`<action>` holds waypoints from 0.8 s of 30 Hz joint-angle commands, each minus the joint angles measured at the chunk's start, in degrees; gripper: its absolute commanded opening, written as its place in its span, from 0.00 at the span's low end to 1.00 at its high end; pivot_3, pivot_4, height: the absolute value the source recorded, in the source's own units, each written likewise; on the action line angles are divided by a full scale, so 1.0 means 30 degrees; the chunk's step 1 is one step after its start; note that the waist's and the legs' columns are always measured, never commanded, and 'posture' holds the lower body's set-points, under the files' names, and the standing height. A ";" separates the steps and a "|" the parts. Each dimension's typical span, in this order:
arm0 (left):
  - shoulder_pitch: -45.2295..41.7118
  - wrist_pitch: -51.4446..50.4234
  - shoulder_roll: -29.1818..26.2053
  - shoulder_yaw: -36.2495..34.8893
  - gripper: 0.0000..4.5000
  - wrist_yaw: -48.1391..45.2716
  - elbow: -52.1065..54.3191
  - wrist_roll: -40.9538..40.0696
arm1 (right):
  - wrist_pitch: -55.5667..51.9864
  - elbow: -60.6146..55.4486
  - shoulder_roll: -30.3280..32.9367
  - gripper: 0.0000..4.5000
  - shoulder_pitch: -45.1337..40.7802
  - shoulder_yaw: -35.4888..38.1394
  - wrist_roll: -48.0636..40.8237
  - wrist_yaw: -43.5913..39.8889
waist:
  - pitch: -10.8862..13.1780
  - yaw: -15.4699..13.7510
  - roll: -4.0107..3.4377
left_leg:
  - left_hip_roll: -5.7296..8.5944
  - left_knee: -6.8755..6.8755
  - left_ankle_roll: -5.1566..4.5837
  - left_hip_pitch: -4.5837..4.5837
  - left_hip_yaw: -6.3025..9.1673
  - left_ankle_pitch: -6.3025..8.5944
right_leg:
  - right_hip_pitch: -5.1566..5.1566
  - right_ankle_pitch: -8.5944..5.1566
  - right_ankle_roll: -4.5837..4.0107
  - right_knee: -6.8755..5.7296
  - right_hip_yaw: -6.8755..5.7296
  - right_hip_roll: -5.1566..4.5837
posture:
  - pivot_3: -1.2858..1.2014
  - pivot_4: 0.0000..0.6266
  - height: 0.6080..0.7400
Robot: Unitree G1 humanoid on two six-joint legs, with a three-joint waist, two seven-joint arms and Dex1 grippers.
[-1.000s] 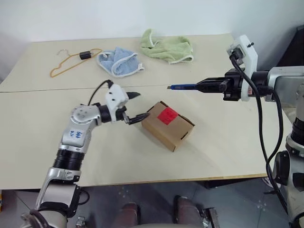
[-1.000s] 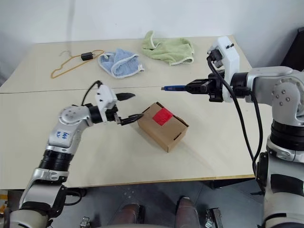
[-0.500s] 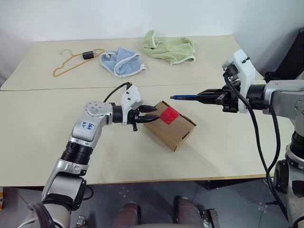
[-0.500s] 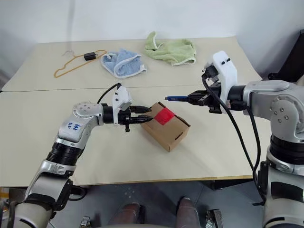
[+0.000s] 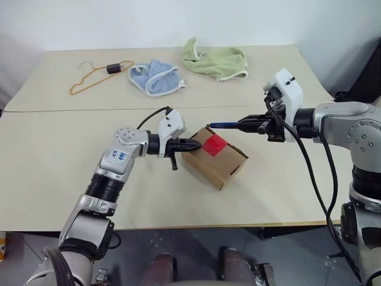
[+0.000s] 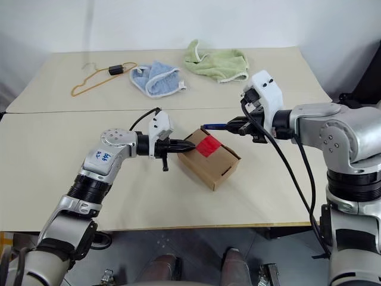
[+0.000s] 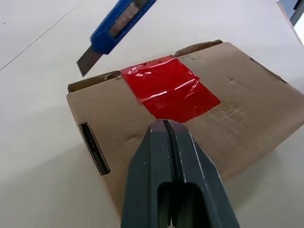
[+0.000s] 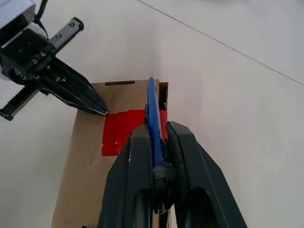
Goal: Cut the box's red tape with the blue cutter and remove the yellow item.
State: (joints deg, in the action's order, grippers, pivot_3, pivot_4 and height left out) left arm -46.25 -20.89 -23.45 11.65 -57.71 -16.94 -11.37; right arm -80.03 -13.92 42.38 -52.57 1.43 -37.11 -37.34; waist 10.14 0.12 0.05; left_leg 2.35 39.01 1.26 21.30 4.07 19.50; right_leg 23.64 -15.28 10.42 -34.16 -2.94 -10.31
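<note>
The right gripper (image 8: 159, 142) was clamped on the handle of the blue cutter (image 5: 225, 125), blade end forward, pointing toward the robot's left. In the left wrist view the bare blade hung above the box (image 5: 214, 158), just off the lid's rear edge near where the red tape (image 7: 170, 89) wraps over the seam; no contact was visible. The left gripper (image 5: 193, 143) had its fingers pressed together, holding nothing, tips resting at or just above the lid at the near edge of the tape. Whether it was truly pressing down could not be told.

The box lay on the table (image 5: 53, 155), skewed to the table edge, lid closed, tape uncut. The yellow item was presumably inside.

Judgement on the step in hand, the cut:
- Left tips should bear on bare cardboard, beside the tape and out of the blade's path, firm enough to stop the light box sliding.
- Blade should enter at the seam line, shallow, and be drawn along the seam across the tape's width, not into the lid.
- Draw direction should run away from the left fingers.
- Risk: the box pivoting about the single hold-down point if the cutter drags sideways.

An orange hanger (image 5: 95, 76), a blue cloth (image 5: 156, 77) and a green cloth (image 5: 215, 59) lay well apart at the far side.
</note>
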 commanded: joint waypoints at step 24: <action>-0.0689 0.1053 0.0581 0.0185 0.00 -0.0533 -0.1009 0.0895 | 0.1838 0.0629 0.1984 0.03 0.0744 -0.1136 0.0718 -0.1580 | 0.0000 -0.0082 0.0001 | 0.0001 0.0012 -0.0006 -0.0003 0.0000 0.0002 | -0.0031 0.0025 0.0014 0.0035 -0.0003 0.0001 | 0.52 0.24 1.00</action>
State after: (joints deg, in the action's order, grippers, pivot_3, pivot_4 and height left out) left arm -47.50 -18.04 -22.04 12.01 -59.27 -19.54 -9.14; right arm -74.78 -11.22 46.82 -50.75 -1.99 -35.65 -41.90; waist 10.14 -0.13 0.05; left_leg 2.36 39.05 1.24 21.29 4.06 19.51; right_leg 23.55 -15.20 10.46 -34.05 -2.95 -10.31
